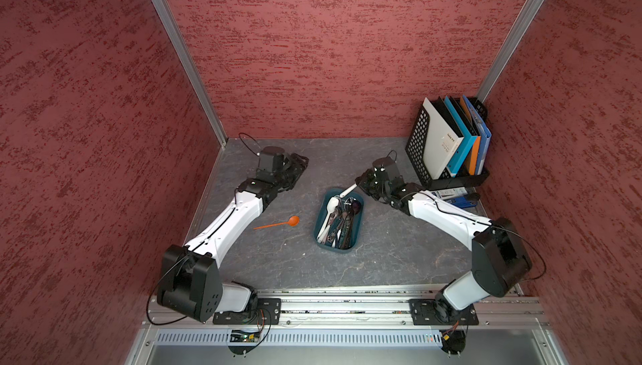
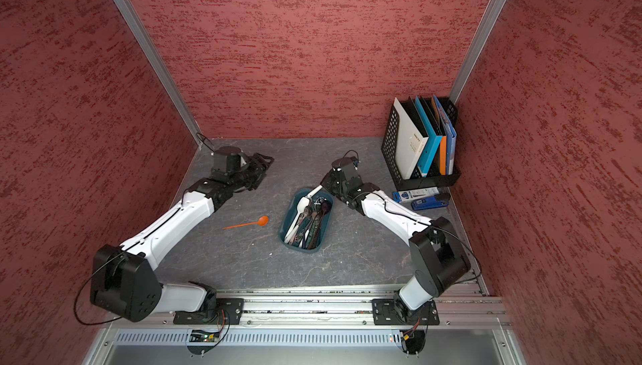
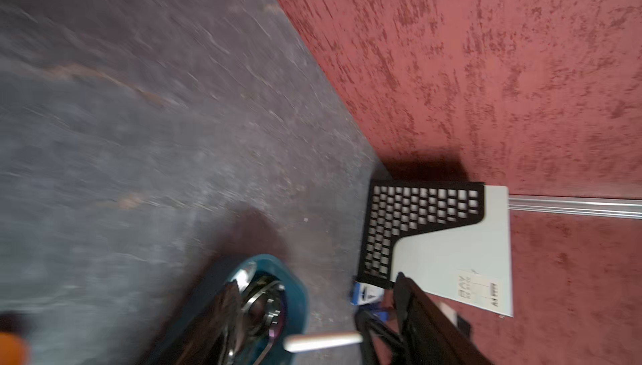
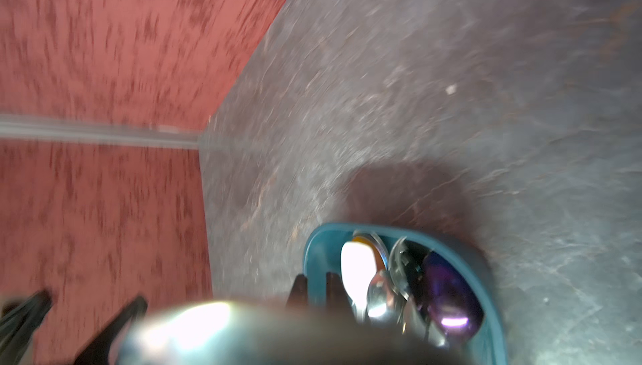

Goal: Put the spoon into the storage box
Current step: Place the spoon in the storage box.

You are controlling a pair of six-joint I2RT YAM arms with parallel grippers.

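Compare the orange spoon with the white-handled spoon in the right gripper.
The orange spoon lies flat on the table, untouched; the white-handled spoon is clamped in the right gripper. The orange spoon sits apart from the storage box; the white-handled spoon's end reaches over its far rim. Neither lies in the box yet.

Teal storage box [image 1: 358, 222], white spoon [image 1: 348, 190], orange spoon [image 1: 293, 221], black mesh rack [image 1: 417, 137], mottled red walls [image 1: 312, 50]
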